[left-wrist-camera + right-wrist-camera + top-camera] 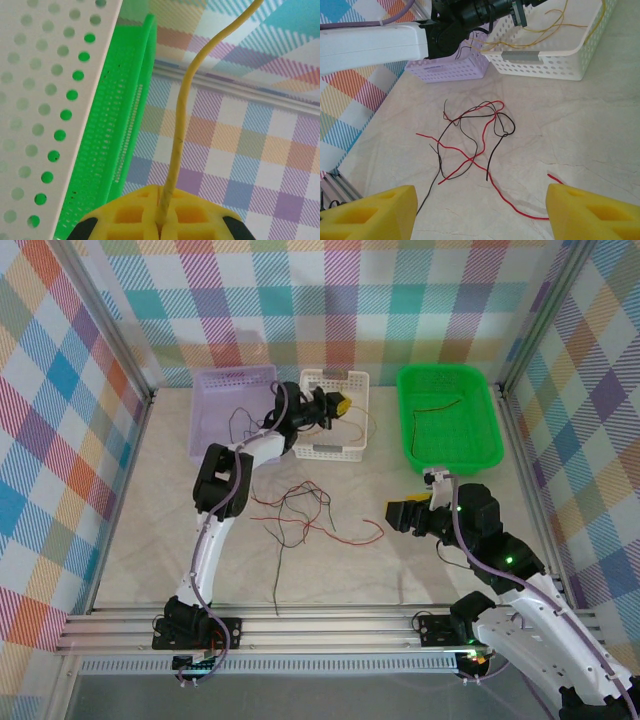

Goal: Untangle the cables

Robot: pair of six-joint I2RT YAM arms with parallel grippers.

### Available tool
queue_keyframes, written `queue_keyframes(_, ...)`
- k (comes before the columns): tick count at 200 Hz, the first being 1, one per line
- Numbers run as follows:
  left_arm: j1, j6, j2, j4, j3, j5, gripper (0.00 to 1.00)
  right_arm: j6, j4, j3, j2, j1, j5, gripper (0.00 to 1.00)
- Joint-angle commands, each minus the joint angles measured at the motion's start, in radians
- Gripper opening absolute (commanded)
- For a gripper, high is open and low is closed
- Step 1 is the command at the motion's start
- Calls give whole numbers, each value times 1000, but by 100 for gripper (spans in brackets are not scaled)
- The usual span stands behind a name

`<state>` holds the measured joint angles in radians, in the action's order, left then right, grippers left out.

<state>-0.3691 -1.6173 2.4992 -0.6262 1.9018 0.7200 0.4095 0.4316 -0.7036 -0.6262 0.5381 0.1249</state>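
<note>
Left claw (pixel 161 226) clenched on a yellow wire (pixel 181 130), seemingly above the white basket (pixel 330 451) — right claw (pixel 480 212) spread, empty.
Red-black tangle (pixel 472 135) lies on the table (pixel 580 130); limp, light, likely slippery — pinch a free end.

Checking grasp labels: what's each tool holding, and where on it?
Left tool is shut on a yellow cable, over the white basket; whether near its end cannot be told. Right tool is open, holding nothing.

The left gripper (pixel 335 403) is hovering over the white basket (pixel 335 449) (a yellow cable (pixel 364 422) trailing there), while red and black cables (pixel 300 512) are lying tangled near the right gripper (pixel 398 515).
</note>
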Motion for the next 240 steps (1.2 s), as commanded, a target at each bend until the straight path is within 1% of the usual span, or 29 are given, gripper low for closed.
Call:
queue_keyframes(1, 28, -69, 6, -119, -21, -25, 0, 17, -17, -27, -6, 2, 27, 68)
queue_keyframes(33, 54, -139, 14, -192, -46, -49, 0, 30, -30, -22, -24, 2, 35, 68)
queue_keyframes(76, 70, -91, 6, -146, -73, -44, 0, 40, -55, -20, -50, 2, 59, 68)
queue_keyframes(99, 70, -9, -10, -35, -87, -34, 0, 43, -61, -16, -56, 3, 65, 68)
queue_keyframes(103, 70, 32, -13, -17, -91, -33, 0, 44, -63, -15, -58, 3, 67, 68)
queue_keyframes(124, 68, 121, -34, 85, -109, -33, 0, 46, -67, -6, -61, 3, 69, 68)
queue_keyframes(162, 67, 280, -52, 285, -91, -47, 0, 51, -80, 3, -71, 3, 79, 68)
queue_keyframes(206, 63, 362, -42, 427, -16, -44, 0, 52, -85, 4, -81, 3, 88, 68)
queue_keyframes(223, 58, 395, -41, 479, 28, -40, 7, 53, -86, 4, -83, 4, 92, 68)
queue_keyframes(240, 49, 434, -42, 545, 81, -39, 12, 55, -89, 3, -84, 3, 94, 68)
